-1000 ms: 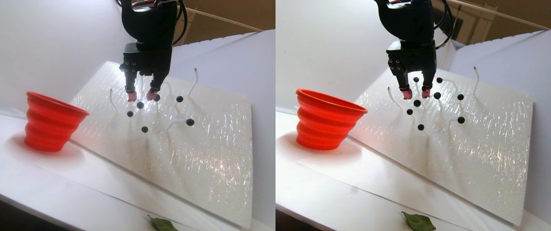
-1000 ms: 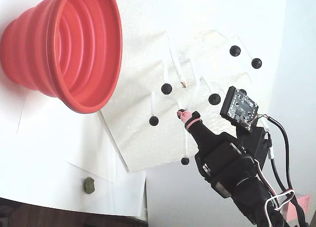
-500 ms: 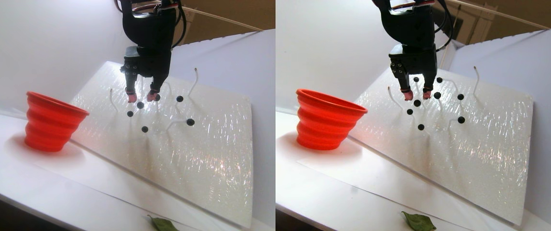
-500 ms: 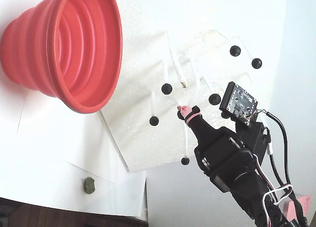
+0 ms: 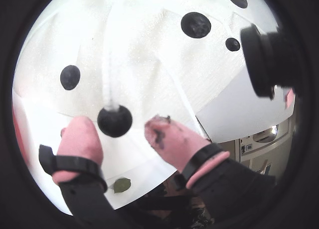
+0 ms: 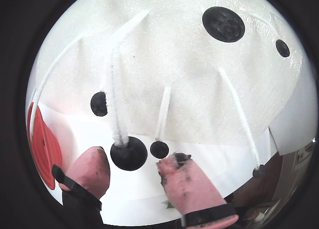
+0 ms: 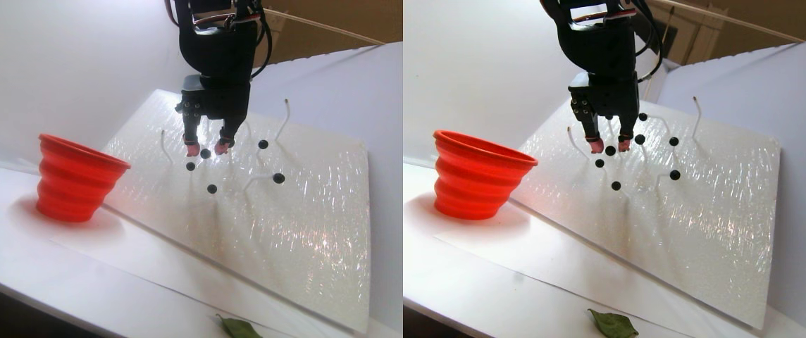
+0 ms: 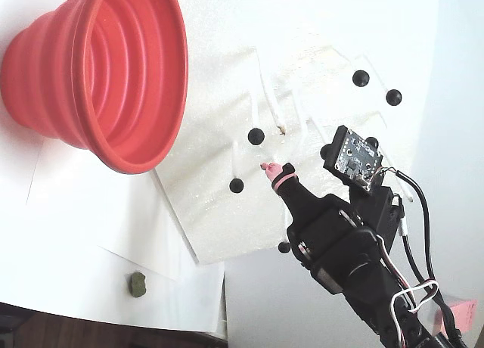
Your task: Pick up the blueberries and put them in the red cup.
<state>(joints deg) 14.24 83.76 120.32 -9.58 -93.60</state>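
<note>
The blueberries (image 7: 212, 189) sit on white stalks rising from a tilted foam board (image 7: 304, 232), so the end effector (image 5: 130, 134) comes at one (image 5: 114, 120) head-on, fingers parted either side of it (not yet pinching). The red cup (image 7: 75, 177) waits at the frame's left on the counter (image 7: 8, 253).

Black blueberries (image 7: 212, 189), red-orange ridged cup (image 7: 77, 179), pink-tipped blk gripper (image 7: 207, 146), white glittery board (image 7: 290, 211).
</note>
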